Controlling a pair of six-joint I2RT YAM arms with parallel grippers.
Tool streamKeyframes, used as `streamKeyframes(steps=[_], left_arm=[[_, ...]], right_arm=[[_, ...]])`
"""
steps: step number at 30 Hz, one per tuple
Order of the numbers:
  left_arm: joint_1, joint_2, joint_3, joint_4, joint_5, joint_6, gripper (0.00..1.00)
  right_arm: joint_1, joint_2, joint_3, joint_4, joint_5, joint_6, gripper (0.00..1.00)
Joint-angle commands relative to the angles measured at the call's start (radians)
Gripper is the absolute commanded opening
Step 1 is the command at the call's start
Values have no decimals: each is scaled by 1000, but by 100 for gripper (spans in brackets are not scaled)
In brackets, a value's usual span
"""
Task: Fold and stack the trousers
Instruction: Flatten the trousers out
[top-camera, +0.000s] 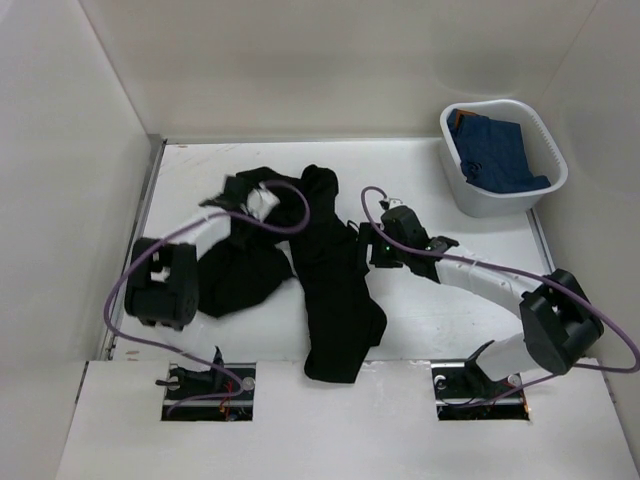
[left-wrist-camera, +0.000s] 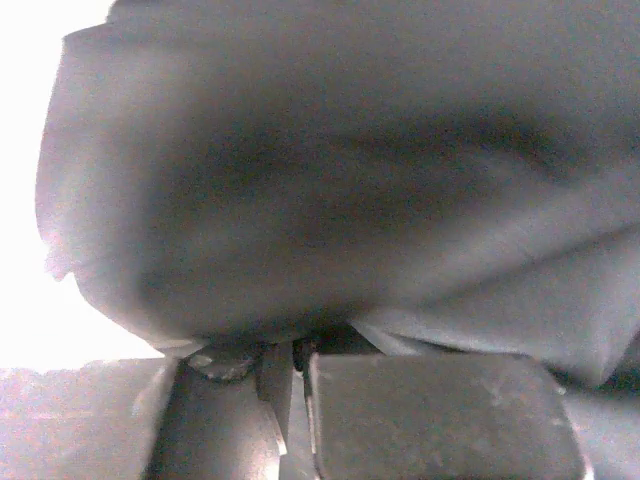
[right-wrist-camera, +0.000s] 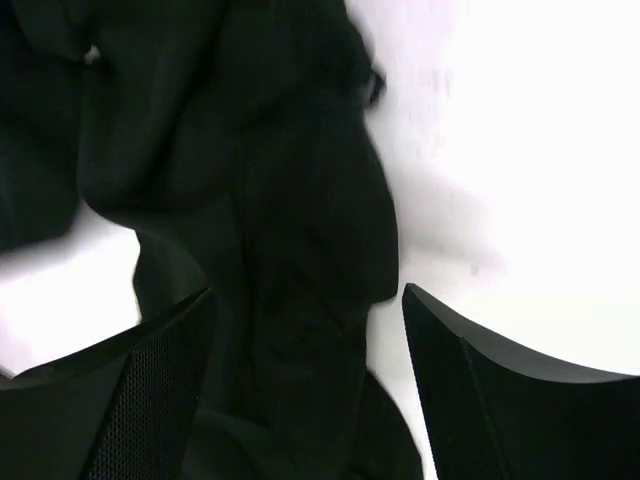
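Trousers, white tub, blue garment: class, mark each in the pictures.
trousers (top-camera: 335, 300), top view, middle of the long leg.
white tub (top-camera: 505, 203), top view, its near wall.
blue garment (top-camera: 500, 155), top view, fabric inside the tub.

Left arm (top-camera: 165, 275) and right arm (top-camera: 500, 290): white tubular links joined by bulky black joint housings. A purple cable (top-camera: 290, 215) loops loosely along each arm. The right tool (right-wrist-camera: 305, 292) has black wedge-shaped fingers (right-wrist-camera: 500, 400), one face mesh-textured.
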Motion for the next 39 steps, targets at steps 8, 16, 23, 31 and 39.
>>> streamKeyframes(steps=[8,16,23,31,39], left_arm=[[-112,-243,246,-198,242,164,86],[-413,-339,-15,-543,431,-7,86],[-542,-200,-184,-394,504,-156,83],[-575,-54,-206,-192,517,-221,61],[-366,-46,-184,-147,217,-164,0]], right_arm=[[-157,142,339,56,-35,-44,92],[-194,644,881,33,-21,-89,96],[-171,940,1162,13,46,-69,99],[-126,1117,1483,-174,-58,-64,60],[-212,828,1086,-56,-29,42,0]])
